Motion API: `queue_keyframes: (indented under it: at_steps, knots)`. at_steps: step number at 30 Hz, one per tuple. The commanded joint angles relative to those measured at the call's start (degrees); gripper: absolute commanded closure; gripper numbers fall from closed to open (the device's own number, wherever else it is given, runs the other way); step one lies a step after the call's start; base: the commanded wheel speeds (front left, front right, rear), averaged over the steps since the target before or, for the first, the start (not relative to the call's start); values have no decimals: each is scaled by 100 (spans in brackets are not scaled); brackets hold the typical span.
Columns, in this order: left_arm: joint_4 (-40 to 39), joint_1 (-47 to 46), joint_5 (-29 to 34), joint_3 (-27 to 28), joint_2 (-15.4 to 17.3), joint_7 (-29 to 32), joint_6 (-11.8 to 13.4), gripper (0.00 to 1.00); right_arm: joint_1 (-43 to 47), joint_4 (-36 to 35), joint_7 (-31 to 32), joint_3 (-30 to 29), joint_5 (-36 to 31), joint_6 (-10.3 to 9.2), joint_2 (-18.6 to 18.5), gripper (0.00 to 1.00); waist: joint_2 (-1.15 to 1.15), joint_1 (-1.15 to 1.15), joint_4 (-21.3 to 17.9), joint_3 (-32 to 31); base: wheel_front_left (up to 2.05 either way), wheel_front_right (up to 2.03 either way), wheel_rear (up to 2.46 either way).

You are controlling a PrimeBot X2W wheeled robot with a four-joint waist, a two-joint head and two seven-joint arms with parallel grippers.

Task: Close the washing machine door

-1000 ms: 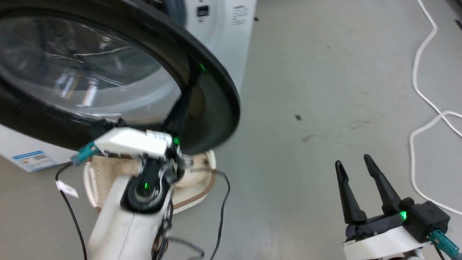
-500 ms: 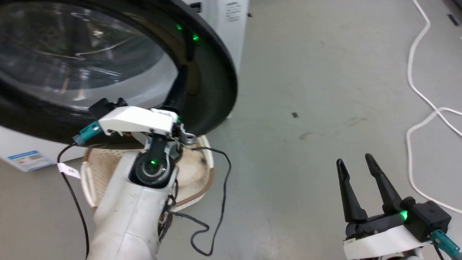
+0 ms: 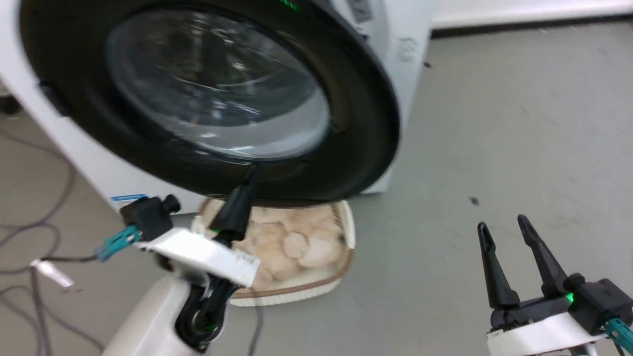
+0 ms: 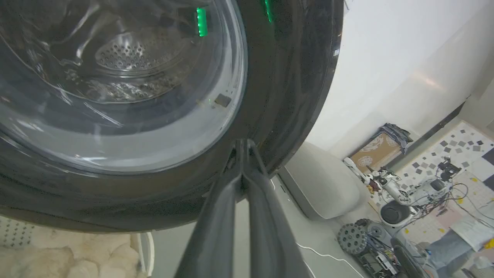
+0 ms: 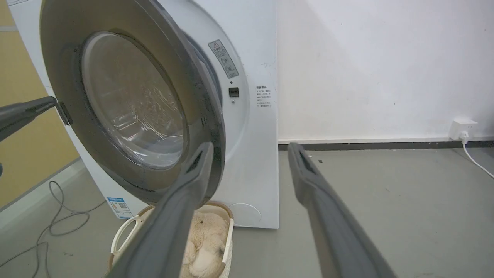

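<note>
From the head, the door (image 3: 207, 99) stands closer to the washing machine (image 3: 395, 44) than a second ago. The left pincer (image 3: 251, 173), fingers together, is in front of its lower black rim. The right pincer (image 3: 502, 225) hangs with fingers apart. Below, a basket (image 3: 348, 222) holds plush toys (image 3: 292, 242). Left wrist: joined tips are in front of the rim. Right wrist: the door is ajar above the basket.

The right gripper (image 3: 502, 223) had two long, tapering dark fingers (image 3: 497, 277) on a black base (image 3: 524, 306) with a green light (image 3: 569, 297), a white housing (image 3: 539, 333) and a teal connector (image 3: 618, 329). The left gripper (image 3: 249, 170) had a white shell (image 3: 198, 252), a teal plug (image 3: 116, 242), a black camera block (image 3: 148, 215) and a pale rounded forearm (image 3: 143, 321) with a black joint (image 3: 195, 316).
</note>
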Motion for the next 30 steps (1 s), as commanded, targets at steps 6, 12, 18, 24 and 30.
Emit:
queue_keyframes:
  at_steps: [6,12,18,24,30]
  knots:
    - [-860,650,1939,689,253,-209,708,100,126,-47,-23,-27,-36,5,-138,0,0,0,696,-361,0,0,0]
    - [-1472,1554,3468,1292,120,-212,1088,100,172,-52,-23,35,-23,5,-188,0,0,0,961,-462,0,0,0]
    - [-1561,2176,4361,1446,-91,-213,1222,0,216,11,-23,125,-10,5,-181,0,0,0,1124,-489,0,0,0]
    - [-1504,2590,4734,1416,-341,-213,1203,0,257,119,-23,195,28,5,-155,0,0,0,1267,-449,0,0,0]
    - [-1398,2591,4833,1459,-481,-213,1071,0,238,224,-23,247,95,5,-200,100,0,0,1421,-356,0,0,0]
